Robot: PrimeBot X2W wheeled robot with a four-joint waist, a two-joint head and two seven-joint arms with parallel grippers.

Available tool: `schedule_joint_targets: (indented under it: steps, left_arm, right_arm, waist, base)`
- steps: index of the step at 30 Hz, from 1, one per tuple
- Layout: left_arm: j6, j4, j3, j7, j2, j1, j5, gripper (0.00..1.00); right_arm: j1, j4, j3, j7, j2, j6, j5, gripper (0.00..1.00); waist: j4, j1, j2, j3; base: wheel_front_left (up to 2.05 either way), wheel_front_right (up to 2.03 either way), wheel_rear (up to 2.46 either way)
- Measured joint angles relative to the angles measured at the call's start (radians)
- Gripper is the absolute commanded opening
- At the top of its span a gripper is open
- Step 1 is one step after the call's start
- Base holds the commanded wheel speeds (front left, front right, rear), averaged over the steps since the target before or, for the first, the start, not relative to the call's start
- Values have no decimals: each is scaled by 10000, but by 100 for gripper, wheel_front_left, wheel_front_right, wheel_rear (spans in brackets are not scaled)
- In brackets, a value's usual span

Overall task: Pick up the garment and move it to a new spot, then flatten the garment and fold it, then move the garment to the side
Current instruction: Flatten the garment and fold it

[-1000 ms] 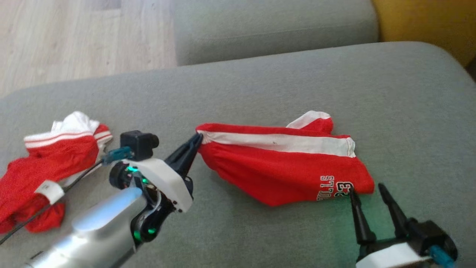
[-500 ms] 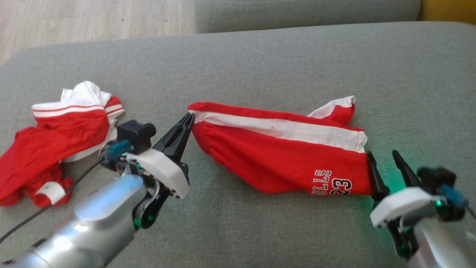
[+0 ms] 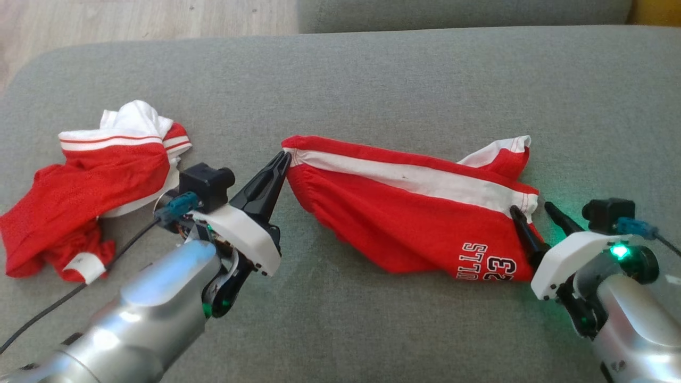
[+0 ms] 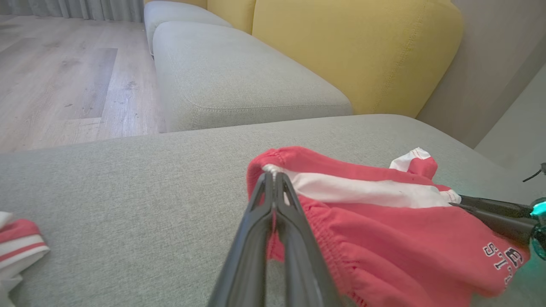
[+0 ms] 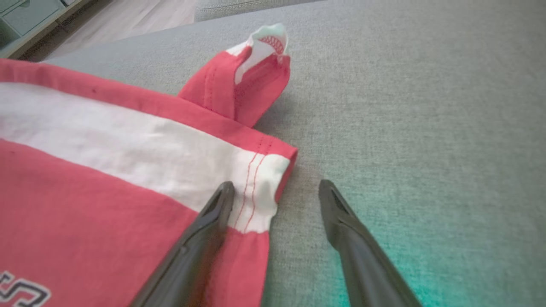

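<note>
Between the spread fingers of your right gripper point(image 3: 530, 207) lies the hem corner of the red shorts point(image 3: 404, 223); your left gripper point(image 3: 284, 159) pinches the waistband end. Looks like the flattening step: close the right, then pull taut.

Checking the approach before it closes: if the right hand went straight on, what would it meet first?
Probably the red shorts, whose white-striped hem sits partly inside the open right hand; beyond, bare grey sofa cushion.

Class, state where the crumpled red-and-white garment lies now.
In the head view the crumpled garment lies on the grey cushion at the robot's far left, beside the left hand and apart from the red shorts.
</note>
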Motion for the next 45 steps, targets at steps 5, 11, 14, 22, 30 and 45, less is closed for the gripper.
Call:
schedule_joint_targets:
  steps: [5, 11, 14, 22, 30, 45]
  left_arm:
    - [-115, 190, 102, 0, -71, 0, 12, 0]
    - [-238, 309, 247, -2, -88, 8, 142, 0]
    - [-291, 176, 514, -2, -81, -9, 353, 0]
    - [-454, -82, 1120, -2, -96, -1532, 1384, 0]
    - [-458, 290, 2872, -33, -941, -4515, 2738, 0]
    - [-1267, -73, 4893, -84, -1900, -1740, 4792, 0]
  right_arm:
    - [-145, 25, 391, 0, -226, 0, 395, 0]
    - [-159, -192, 759, -242, -479, 0, 803, 0]
    - [-280, -374, 731, -577, -819, 0, 865, 0]
    - [-2125, -1223, 230, -1097, -1964, 0, 784, 0]
    - [-5635, -1358, -790, -1758, -2420, 0, -81, 0]
    - [-4577, -2111, -2311, -2313, -2245, 0, -851, 0]
  waist:
    - [47, 0, 0, -111]
    - [-49, 0, 0, -327]
    - [-141, -1, 0, -410]
    - [-556, -1, 0, -208]
    - [-1028, 2, 0, 621]
    - [-1385, -1, 0, 606]
  base:
    - [0, 0, 0]
    - [0, 0, 0]
    - [0, 0, 0]
    - [0, 0, 0]
    - [0, 0, 0]
    - [0, 0, 0]
